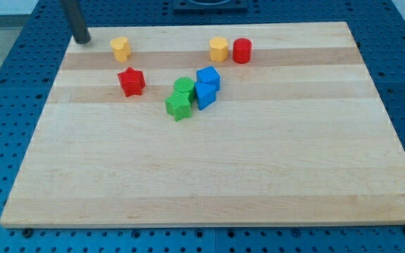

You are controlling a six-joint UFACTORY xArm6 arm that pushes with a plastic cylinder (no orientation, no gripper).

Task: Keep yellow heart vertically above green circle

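My tip (83, 40) stands at the board's top left corner, touching no block. A yellow block (121, 48), seemingly the heart, sits just to the tip's right near the top edge. The round green block (184, 88) lies nearer the board's middle, below and to the right of that yellow block. A green star-like block (178, 106) touches it from below. A second yellow block (219, 49), with flat sides like a hexagon, sits at the top centre, above and slightly right of the green pair.
A red round block (242, 50) stands next to the second yellow block. A red star (131, 81) lies below the left yellow block. Two blue blocks (208, 77) (204, 94) press against the right side of the green pair. The wooden board (202, 176) has blue pegboard around it.
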